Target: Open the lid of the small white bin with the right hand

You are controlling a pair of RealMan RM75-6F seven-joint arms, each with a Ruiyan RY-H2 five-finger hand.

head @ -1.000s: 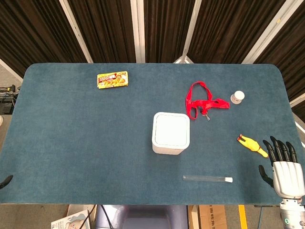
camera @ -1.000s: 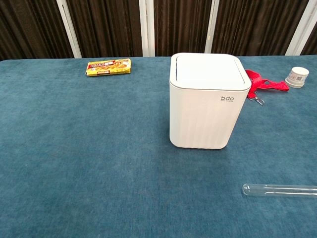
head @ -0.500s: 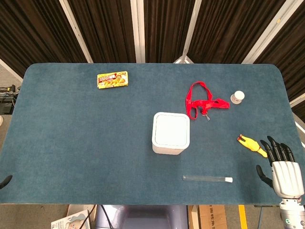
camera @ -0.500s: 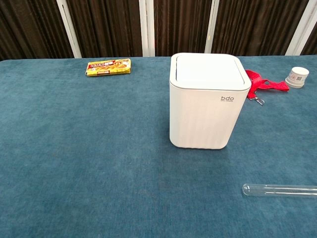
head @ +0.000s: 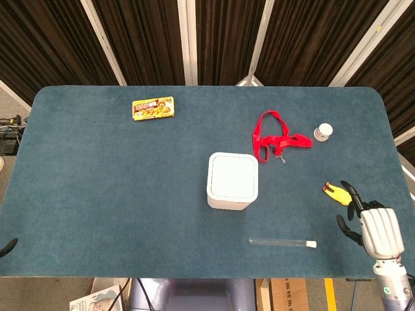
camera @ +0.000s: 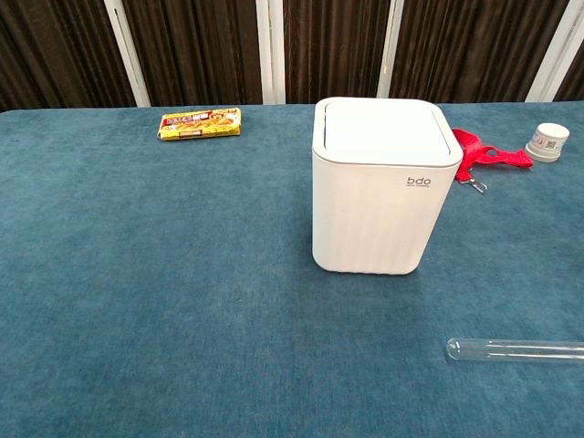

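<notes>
Head view: the right hand (head: pixel 368 223) is hovering at the near right corner of the table (head: pixel 97 181), holding nothing, dark fingers (head: pixel 345 190) loosely spread and pointing away from the robot; whether the fingertips are touching the yellow toy (head: pixel 334 192) just ahead of them cannot be told. The small white bin (head: pixel 232 181) is standing well to the hand's left, lid down. Risks, as judged: the hand is passing close to the toy and to the glass tube (head: pixel 283 242) between it and the bin, so a low sweep could knock either; a sideways push could slide the light bin. Chest view: neither hand is showing; the bin (camera: pixel 382 182) is sitting upright, closed, with the tube (camera: pixel 516 349) near it.
</notes>
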